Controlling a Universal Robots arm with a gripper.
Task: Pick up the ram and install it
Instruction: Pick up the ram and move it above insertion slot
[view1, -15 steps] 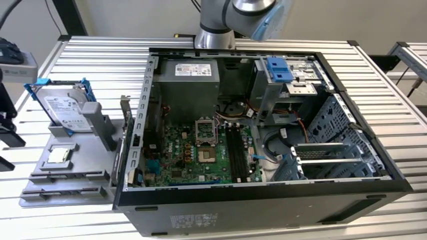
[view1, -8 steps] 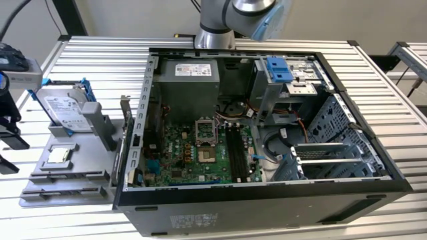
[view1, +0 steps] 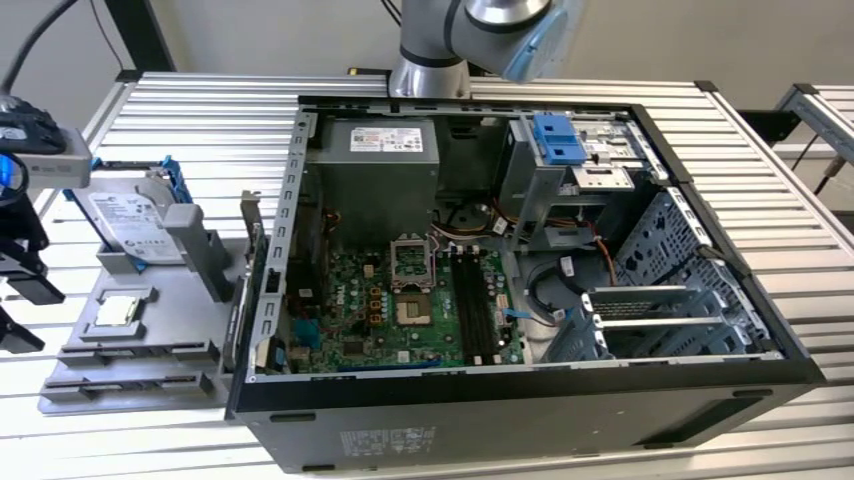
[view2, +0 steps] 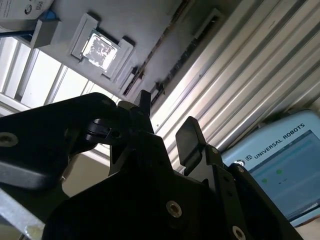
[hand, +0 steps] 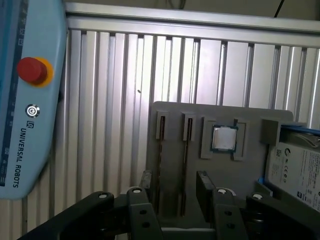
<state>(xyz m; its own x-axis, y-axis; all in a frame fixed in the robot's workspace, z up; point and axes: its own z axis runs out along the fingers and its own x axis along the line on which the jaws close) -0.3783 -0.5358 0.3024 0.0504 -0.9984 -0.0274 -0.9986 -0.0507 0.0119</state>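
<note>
Table: a slatted aluminium table (view1: 200, 100) is spread beneath the gripper and everything else.
Case: a black tower computer case (view1: 534, 420), laid open with its green motherboard (view1: 360, 300) exposed, is set well apart from the gripper, off to its side.
Tray: a grey moulded parts tray (hand: 225, 112) is seen directly below the gripper.
Gripper: the black two-fingered gripper (hand: 174, 187) is held spread, with nothing between its fingers, above the tray's two narrow slots.
Hard drive: a silver hard drive in a blue bracket (hand: 300, 170) is parked on the tray, near the gripper but to one side.
Ram: the ram (hand: 160, 165), a long thin board seen edge-on, is stood in one slot just below the fingertips, untouched. A similar strip is lodged in the neighbouring slot.
Handling: it is judged light, stiff and brittle. A pinch across its thin faces near mid-length, on the upper edge, is judged safest, clear of the contacts. A tilted pull could bind it in the slot.
Processor: a small square silver processor chip (hand: 223, 138) is seated in a recess just beyond the slots.
</note>
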